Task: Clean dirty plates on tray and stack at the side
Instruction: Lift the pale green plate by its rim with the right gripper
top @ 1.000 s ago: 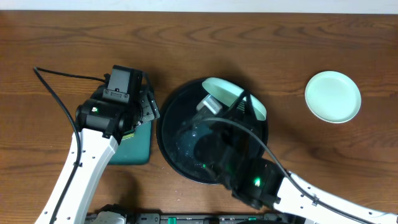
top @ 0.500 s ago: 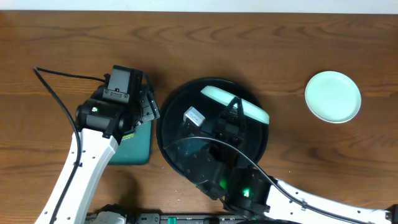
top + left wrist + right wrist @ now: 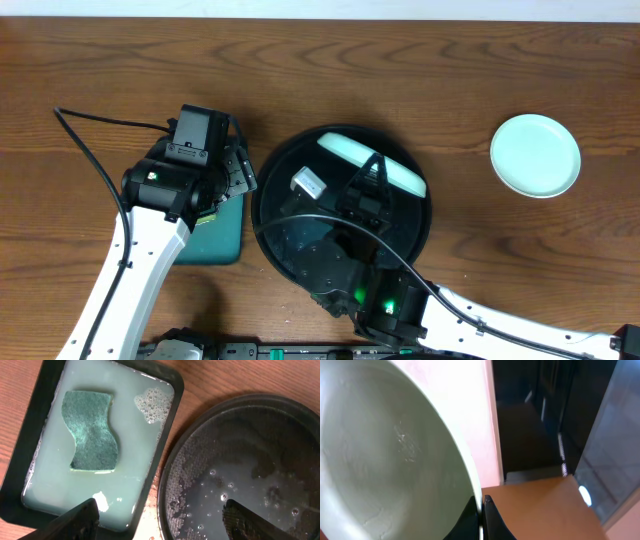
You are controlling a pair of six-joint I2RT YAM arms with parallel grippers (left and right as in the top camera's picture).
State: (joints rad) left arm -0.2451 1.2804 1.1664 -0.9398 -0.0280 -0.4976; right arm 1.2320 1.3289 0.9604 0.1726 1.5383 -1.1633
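A mint-green plate (image 3: 345, 152) stands tilted on edge over the far side of the round black tray (image 3: 285, 250). My right gripper (image 3: 372, 182) is shut on its rim. In the right wrist view the plate (image 3: 385, 450) fills the left half, its edge pinched at the right gripper (image 3: 481, 510). A second mint-green plate (image 3: 535, 155) lies flat on the table at the far right. My left gripper (image 3: 160, 522) hangs open over the gap between the sponge dish and the wet tray (image 3: 240, 450), holding nothing.
A rectangular black dish (image 3: 172, 390) of soapy water holds a green sponge (image 3: 90, 430); it sits just left of the round tray and shows under the left arm as a green patch (image 3: 215, 240). A black cable (image 3: 90, 150) runs across the left of the table.
The right gripper has shifted slightly left and turned the held plate so it shows more edge-on. The left arm has not moved.
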